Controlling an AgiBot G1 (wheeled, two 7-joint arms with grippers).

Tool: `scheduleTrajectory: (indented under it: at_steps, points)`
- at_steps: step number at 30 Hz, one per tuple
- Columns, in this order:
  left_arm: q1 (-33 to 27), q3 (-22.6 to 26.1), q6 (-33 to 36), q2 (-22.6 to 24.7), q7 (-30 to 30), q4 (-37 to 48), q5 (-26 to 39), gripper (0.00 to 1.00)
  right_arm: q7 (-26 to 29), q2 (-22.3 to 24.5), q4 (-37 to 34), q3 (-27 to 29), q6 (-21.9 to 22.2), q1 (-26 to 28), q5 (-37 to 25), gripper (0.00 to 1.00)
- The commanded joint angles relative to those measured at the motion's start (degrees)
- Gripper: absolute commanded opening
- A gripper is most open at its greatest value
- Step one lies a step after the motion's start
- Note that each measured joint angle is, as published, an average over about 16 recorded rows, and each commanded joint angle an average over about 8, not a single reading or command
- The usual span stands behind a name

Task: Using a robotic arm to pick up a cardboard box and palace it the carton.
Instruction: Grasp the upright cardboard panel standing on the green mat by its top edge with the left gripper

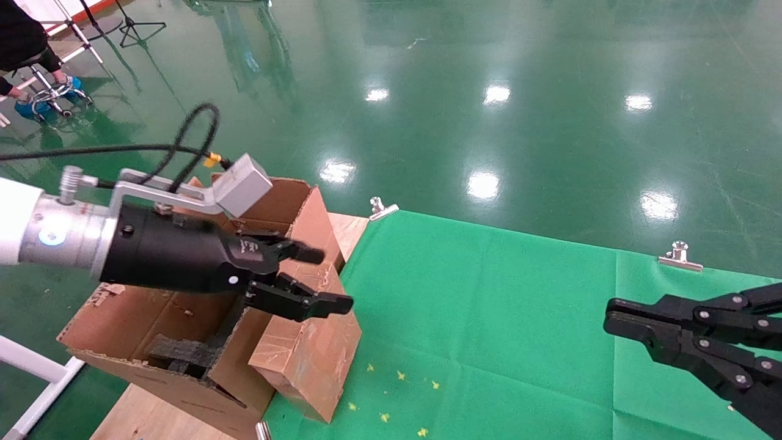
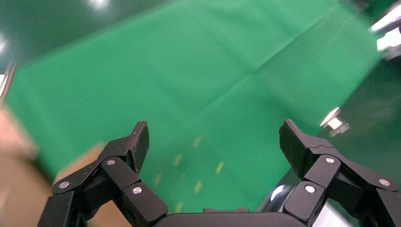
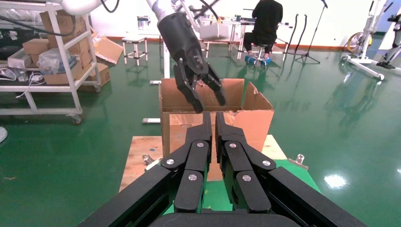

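Above carton (image 1: pixel 153 318), empty left end effector (image 1: pixel 317 278)

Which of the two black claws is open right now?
The left gripper, above the carton, holds its fingers wide apart with nothing between them. The right gripper, high over the green cloth, has its fingers pressed together.

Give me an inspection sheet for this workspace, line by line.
Surface: green cloth, flat, held by metal clips; wooden board beside it.
Job's things: carton on the board, flaps up, black foam inside; cardboard box not clearly told from the taped slab at the carton's cloth side.
Clutter: yellow specks on the cloth.
Grippers: left claw open, empty, above the carton; right claw shut, parked over the cloth.
Cables: black cable looping off the left wrist.
Surroundings: glossy green floor, seated person, shelving cart.
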Motion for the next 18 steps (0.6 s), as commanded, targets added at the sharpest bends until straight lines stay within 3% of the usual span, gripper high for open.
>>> scheduleTrajectory:
  at_steps: [1,4,12,18]
  points:
    - [-2.05,1.15,0.81,0.08,-4.18,-0.38,3.41,1.0,0.0,0.0,-0.01,-0.01,0.0,0.0,0.0,0.0]
    - [-5.86,4.16,2.58,1.32,-10.01,-0.51,8.0,1.0,-0.01,0.0,-0.01,-0.02,0.0,0.01,0.01,0.01]
    - [-14.49,14.55,3.99,3.46,-19.56,-0.7,14.63,1.0,-0.02,0.01,-0.01,-0.04,0.01,0.02,0.03,1.0]
    - [-19.01,22.42,3.91,4.08,-24.14,-0.69,15.84,1.0,-0.03,0.02,-0.01,-0.06,0.02,0.02,0.04,1.0]
